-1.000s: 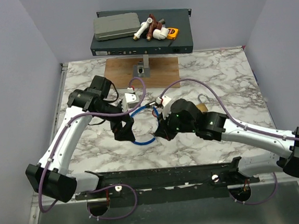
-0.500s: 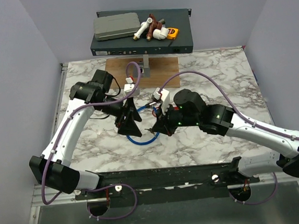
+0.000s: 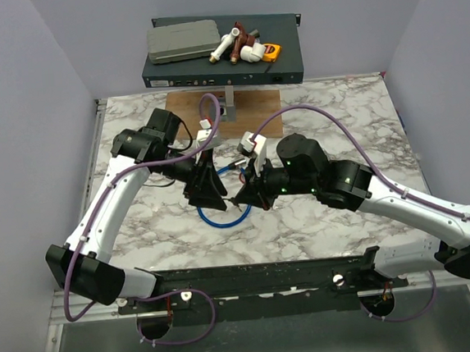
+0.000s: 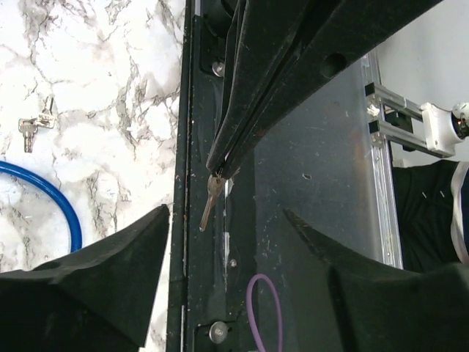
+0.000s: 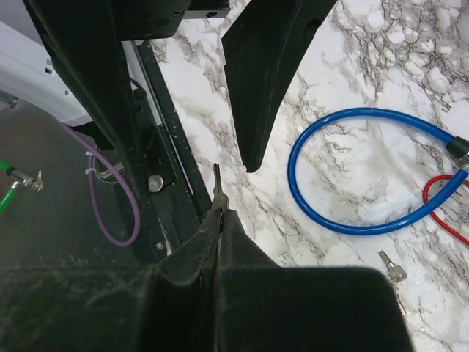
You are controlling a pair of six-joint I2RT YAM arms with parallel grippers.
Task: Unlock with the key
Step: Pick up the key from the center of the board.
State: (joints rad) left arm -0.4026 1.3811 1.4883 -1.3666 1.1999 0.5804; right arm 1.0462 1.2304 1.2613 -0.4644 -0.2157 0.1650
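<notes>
marble bench (image 3: pixel 337 118) below, my right jaws are clamped on the key (image 5: pixel 217 182), held aloft beside my left jaws, which stand apart; key picked up, unlocking not yet begun.

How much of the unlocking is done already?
Done: the right gripper has picked up the key and pinches it at its tips. In hand: the left gripper hangs open on either side of that key, apparently to take it. To do: putting it in and turning it; the blue cable lock lies on the bench below.
</notes>
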